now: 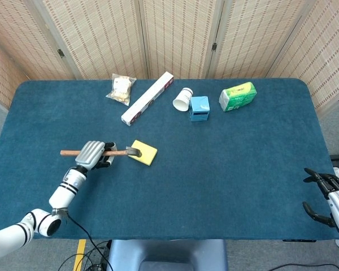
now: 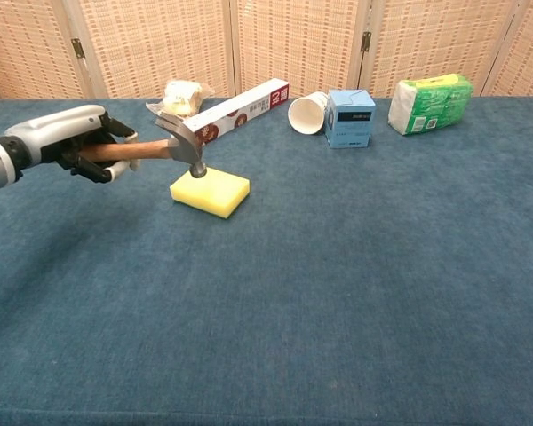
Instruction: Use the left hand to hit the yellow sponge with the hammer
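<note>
My left hand [image 1: 94, 153] [image 2: 75, 145] grips the wooden handle of the hammer [image 2: 176, 145] [image 1: 122, 152]. The handle lies roughly level and points right. The steel head hangs just above the left edge of the yellow sponge [image 2: 210, 192] [image 1: 143, 152], which lies flat on the blue cloth; whether head and sponge touch I cannot tell. My right hand [image 1: 330, 199] hovers over the table's right front corner with its fingers apart and nothing in it; the chest view does not show it.
Along the back of the table [image 1: 226, 152] lie a wrapped snack bag [image 1: 121, 89], a long white box [image 1: 147, 97], a tipped paper cup [image 1: 183, 99], a small blue carton [image 1: 199, 108] and a green pack [image 1: 238, 96].
</note>
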You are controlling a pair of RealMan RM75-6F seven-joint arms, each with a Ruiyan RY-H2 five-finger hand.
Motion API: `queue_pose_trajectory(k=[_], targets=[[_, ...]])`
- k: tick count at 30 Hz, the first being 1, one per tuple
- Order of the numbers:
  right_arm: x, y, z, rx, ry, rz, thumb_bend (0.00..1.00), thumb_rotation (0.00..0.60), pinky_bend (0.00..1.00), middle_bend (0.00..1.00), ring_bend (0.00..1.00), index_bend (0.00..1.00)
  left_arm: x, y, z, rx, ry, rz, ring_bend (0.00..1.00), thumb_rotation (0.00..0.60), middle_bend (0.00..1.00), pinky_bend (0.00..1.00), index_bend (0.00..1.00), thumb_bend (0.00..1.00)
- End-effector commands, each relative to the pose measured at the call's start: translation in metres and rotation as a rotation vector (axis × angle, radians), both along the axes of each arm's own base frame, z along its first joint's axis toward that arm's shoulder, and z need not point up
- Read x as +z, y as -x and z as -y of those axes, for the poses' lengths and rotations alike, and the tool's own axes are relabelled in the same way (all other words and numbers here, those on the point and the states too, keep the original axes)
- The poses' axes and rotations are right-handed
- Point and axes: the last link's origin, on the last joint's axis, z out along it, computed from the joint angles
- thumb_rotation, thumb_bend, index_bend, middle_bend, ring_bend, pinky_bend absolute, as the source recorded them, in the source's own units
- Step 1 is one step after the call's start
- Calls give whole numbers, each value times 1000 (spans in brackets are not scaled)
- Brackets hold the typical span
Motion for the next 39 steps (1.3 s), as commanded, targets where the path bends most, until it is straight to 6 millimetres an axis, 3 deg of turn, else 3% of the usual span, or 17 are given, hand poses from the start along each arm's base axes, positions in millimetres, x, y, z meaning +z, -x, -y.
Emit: queue_pose_trajectory(k=[1, 9, 12, 15, 16, 18, 20, 24, 29, 35, 39], targets=[[-1, 0, 1, 3, -2, 1, 258, 600, 201, 326, 192, 116, 12, 8, 15, -7, 18, 10, 934, 600, 840, 960, 786, 726], [-2, 0, 3, 6, -9, 3, 258, 600, 201, 326, 192, 116, 3, 27, 33, 15, 98, -59, 897, 600, 837, 942, 753, 726], [-2, 0, 3, 5, -9, 3, 258, 600, 201, 326, 192, 116, 0, 30, 38, 21, 139, -106, 723, 600, 765, 841, 610, 692], [-1, 0, 2, 6, -5, 4, 258, 600, 201, 325, 192, 116, 1, 30, 42, 32, 161, -132, 443, 600, 537, 524, 372, 501], [-1, 0, 2, 7, -2, 5, 258, 600, 201, 326, 192, 116, 3, 29, 43, 31, 158, -144, 310, 600, 409, 365, 270, 407], [0, 1, 1, 5, -1, 5, 258, 600, 201, 326, 192, 116, 6, 29, 45, 32, 154, -167, 160, 600, 256, 250, 162, 308], [0, 1, 1, 4, -1, 6, 258, 600, 201, 326, 192, 116, 10, 27, 47, 43, 144, -163, 35, 600, 105, 205, 54, 228], [0, 2, 1, 5, 2, 8, 258, 600, 201, 326, 192, 116, 24, 24, 49, 58, 90, -128, 0, 563, 19, 193, 0, 182], [2, 4, 0, 4, 5, 7, 257, 600, 201, 326, 192, 116, 52, 27, 60, 96, -14, -88, 0, 600, 17, 193, 4, 176], [1, 8, 0, -9, 1, 11, 258, 600, 201, 326, 192, 116, 89, 42, 93, 179, -188, -83, 0, 600, 31, 193, 69, 176], [1, 8, 4, 9, 1, 13, 258, 600, 201, 333, 192, 116, 108, 63, 119, 249, -317, -108, 0, 600, 59, 193, 112, 176]])
